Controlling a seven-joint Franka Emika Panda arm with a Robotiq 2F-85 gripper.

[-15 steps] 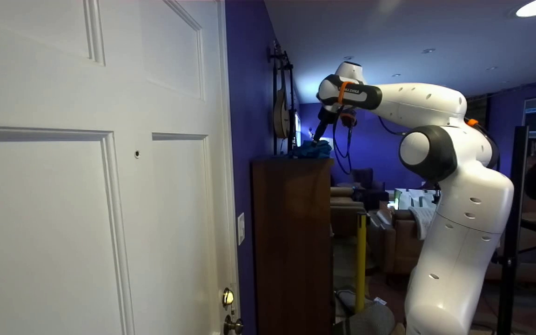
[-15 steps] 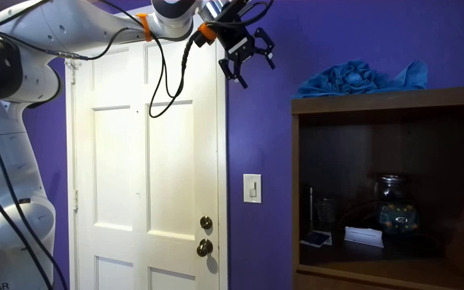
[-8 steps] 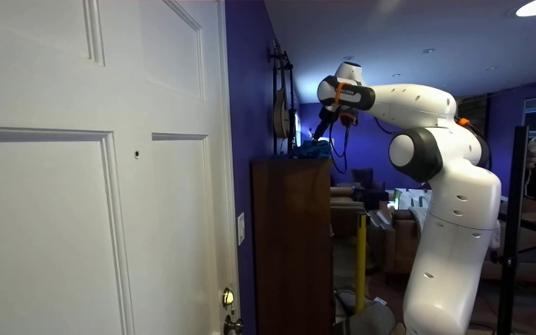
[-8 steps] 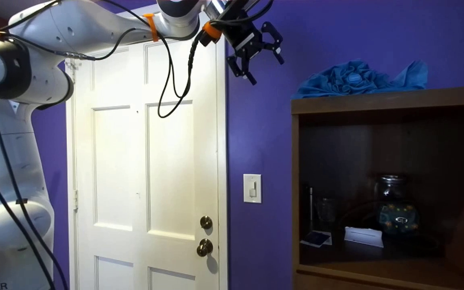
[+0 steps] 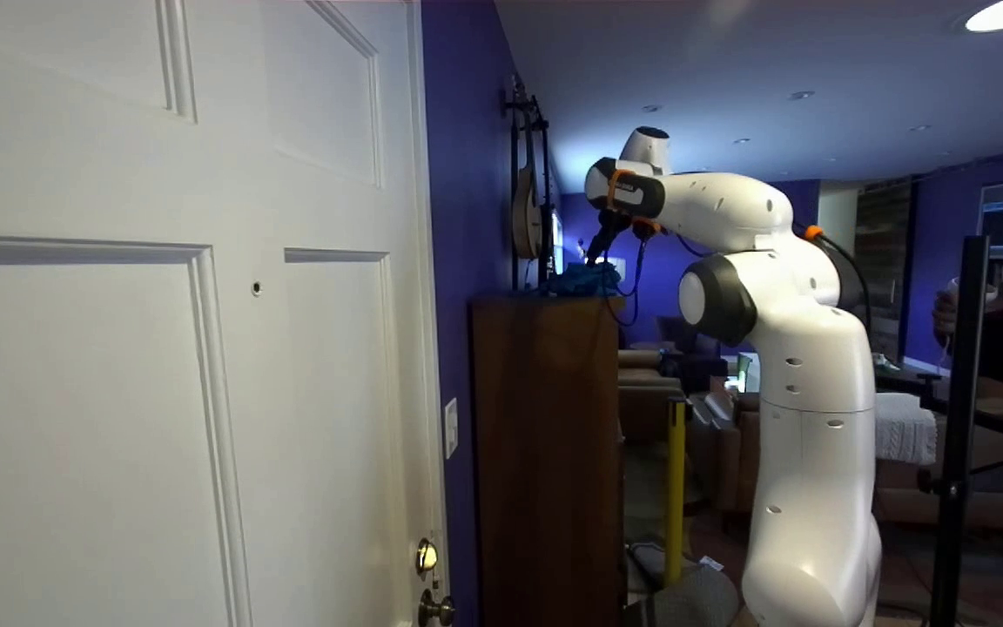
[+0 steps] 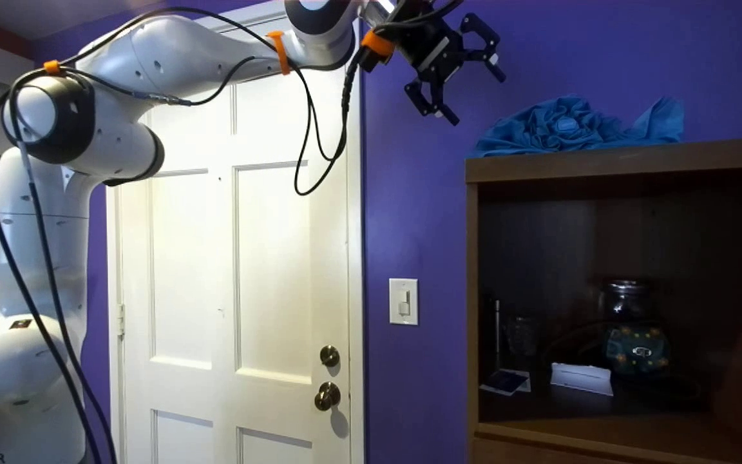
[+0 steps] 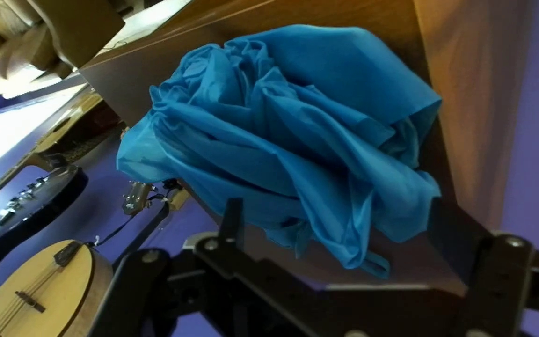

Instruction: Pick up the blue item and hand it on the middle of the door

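Blue-teal soft cloth in loose folds, bunched on top of a dark brown wooden cabinet; one corner sticks up at one end. Wrist view shows it close up, deep creases, small thin loop at its lower edge.

Black two-fingered gripper is tilted downward, just beside the cloth and higher, apart from it in an exterior view. Its fingers are spread wide, cloth not gripped. In the wrist view they flank the near part of the cloth; contact can't be judged from that angle alone.

White panelled door with raised rectangular mouldings: well apart from the cloth, purple-blue wall and flat white light switch between door and cabinet. Small dark round hole sits between door panels. Round brass knob, round brass lock just above it.

White robot arm with orange bands crosses in front of the upper door, thick black cable looping below.

Cabinet shelf: dark flowered bag, lidded glass jar behind it, white folded card near the front. Wrist view also catches a pale round-bodied banjo and a black electric guitar.
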